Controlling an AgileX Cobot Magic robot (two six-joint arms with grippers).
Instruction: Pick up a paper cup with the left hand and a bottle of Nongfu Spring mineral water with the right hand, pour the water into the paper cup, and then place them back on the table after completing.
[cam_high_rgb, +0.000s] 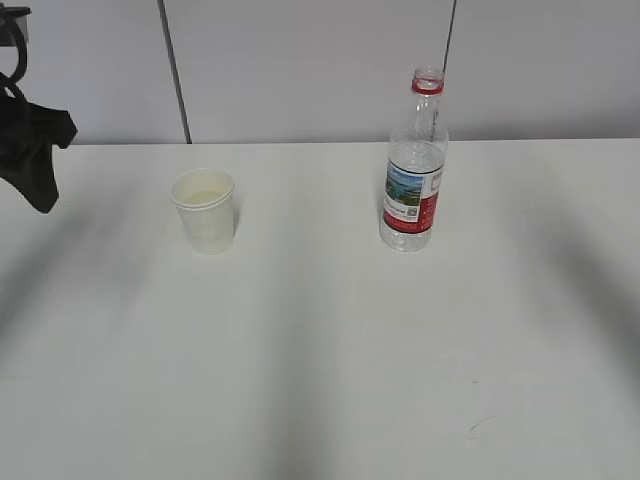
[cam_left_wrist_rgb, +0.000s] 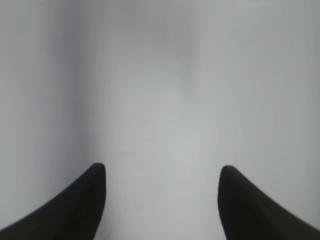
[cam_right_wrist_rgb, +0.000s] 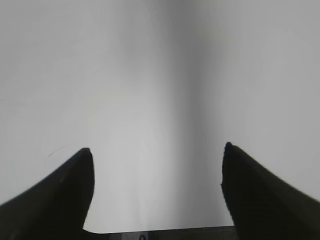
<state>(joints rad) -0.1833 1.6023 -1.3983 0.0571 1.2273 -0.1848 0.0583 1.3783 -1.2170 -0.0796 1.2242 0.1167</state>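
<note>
Table (cam_high_rgb: 320, 380) white, bare at near edge. Bottle (cam_high_rgb: 413, 165) upright, uncapped, right of centre toward far edge; paper cup (cam_high_rgb: 205, 210) upright, well left of it. Left hand (cam_left_wrist_rgb: 161, 200) at far-left edge, nearer cup, spread, holding nothing. Right hand (cam_right_wrist_rgb: 157, 192) spread, empty, over bare table. Nothing between.

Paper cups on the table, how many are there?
1. The paper cup stands upright on the left part of the table, well apart from the water bottle to its right. Neither wrist view shows another.
</note>
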